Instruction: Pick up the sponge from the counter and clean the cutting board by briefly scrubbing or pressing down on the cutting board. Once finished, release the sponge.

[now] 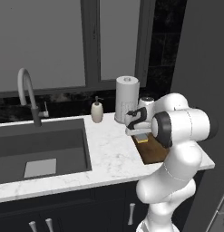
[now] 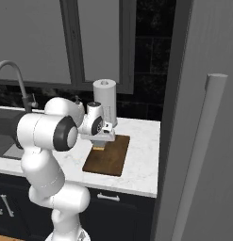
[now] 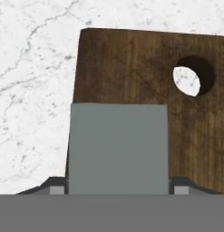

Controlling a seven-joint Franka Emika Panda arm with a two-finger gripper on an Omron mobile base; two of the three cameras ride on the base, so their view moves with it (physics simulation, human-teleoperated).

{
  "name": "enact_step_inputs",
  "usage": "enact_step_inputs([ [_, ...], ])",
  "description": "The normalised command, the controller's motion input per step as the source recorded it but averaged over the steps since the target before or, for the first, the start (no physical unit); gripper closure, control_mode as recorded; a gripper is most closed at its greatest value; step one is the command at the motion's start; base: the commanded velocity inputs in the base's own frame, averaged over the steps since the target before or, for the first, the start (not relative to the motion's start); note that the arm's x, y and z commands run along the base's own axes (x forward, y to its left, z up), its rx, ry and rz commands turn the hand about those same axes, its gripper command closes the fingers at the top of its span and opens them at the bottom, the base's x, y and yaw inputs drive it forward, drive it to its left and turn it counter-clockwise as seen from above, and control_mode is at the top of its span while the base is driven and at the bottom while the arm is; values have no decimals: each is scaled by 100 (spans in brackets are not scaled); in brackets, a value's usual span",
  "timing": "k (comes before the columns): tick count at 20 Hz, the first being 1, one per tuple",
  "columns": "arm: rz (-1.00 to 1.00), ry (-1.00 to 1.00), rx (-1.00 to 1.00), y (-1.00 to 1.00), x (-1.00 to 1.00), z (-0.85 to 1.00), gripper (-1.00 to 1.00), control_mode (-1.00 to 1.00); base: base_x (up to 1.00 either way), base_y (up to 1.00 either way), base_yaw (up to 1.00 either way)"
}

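Counter point(image 1: 109, 158) first: white marble-look top w/ faint grey veins and a thick white front edge, dark cabinets below. Closest under the gripper point(image 3: 118, 190) is the cutting board point(image 3: 131, 68), dark brown wood, flat on the counter, its small hole point(image 3: 189, 80) just ahead and to one side of the tips, marble showing through it. In the right base view the board point(image 2: 113, 160) runs out from under the hand toward the counter's front edge.

Sponge point(image 3: 118, 149) sits between the two dark tips, grey-green top facing the hand cam; jaws look pinched onto its sides, tho just the tip corners peek out, so call that probable. From the left base view the sponge's point(image 1: 142, 137) yellow body is right on the board point(image 1: 154, 154) — touching or just above, can't tell.

Arm: elbow bulked up near the base, forearm reaching fwd, hand pointing down over the board's far end.

Just beyond the gripper point(image 2: 100, 141): paper towel roll point(image 1: 127, 97) upright, and a soap dispenser point(image 1: 97, 111) beside it. Off to the left, dark grey sink basin point(image 1: 41, 149) w/ a flat pale grey square point(image 1: 40, 167) in it, curved faucet point(image 1: 27, 93) behind. Furthest: window point(image 1: 86, 41) and black backsplash. No readable writing.
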Motion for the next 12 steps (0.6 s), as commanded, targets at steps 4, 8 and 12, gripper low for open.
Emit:
enact_step_inputs([
  [4, 0, 0, 0, 0, -56, -22, 100, -100, 0, 0, 0],
  [8, 0, 0, 0, 0, -63, -24, 100, -100, 0, 0, 0],
  [12, 0, 0, 0, 0, -66, -22, 100, -100, 0, 0, 0],
])
